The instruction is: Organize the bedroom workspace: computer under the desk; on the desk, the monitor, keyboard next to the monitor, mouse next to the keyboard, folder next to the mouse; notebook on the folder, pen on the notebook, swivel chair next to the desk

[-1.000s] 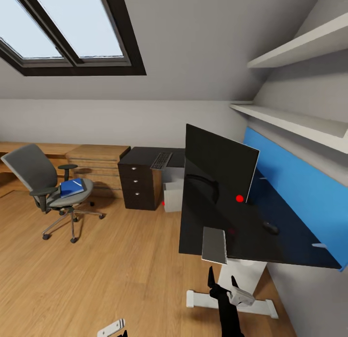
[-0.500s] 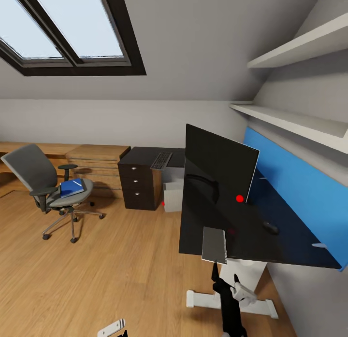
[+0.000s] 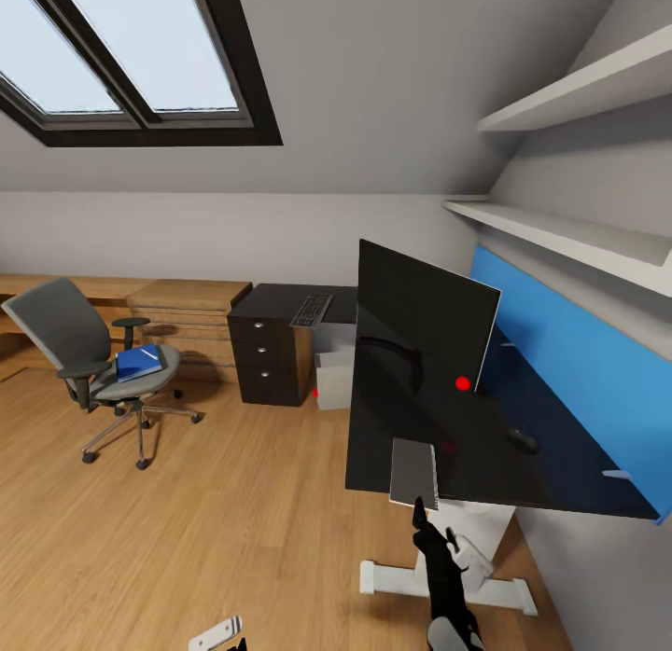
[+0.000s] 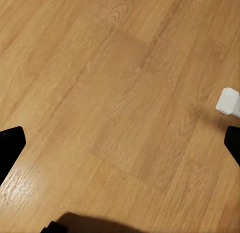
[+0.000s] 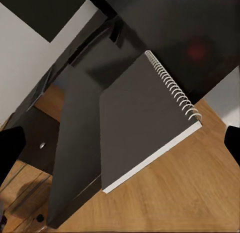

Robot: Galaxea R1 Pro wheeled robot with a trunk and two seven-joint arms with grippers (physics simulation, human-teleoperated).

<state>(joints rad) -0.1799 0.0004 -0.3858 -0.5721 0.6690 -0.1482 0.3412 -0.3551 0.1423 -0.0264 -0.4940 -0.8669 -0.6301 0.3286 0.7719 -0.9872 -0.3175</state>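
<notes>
Your right gripper (image 3: 427,520) is rising toward the one notebook (image 3: 413,473) overhanging the desk (image 3: 448,446) edge, fingers spread, grasping nothing. One folder (image 3: 139,362) is lying on the one chair (image 3: 89,362).

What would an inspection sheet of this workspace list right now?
Surface: glossy black desk.
Job's things: keyboard on drawer cabinet; monitor, mouse on desk; notebook overhanging its edge; folder on swivel chair; computer under desk.
Clutter: nothing seen.
Grippers: right gripper below notebook, fingers open; left gripper's fingers apart over floor.
Cables: nothing seen.
Surroundings: wood floor, skylight, wall shelves.
</notes>
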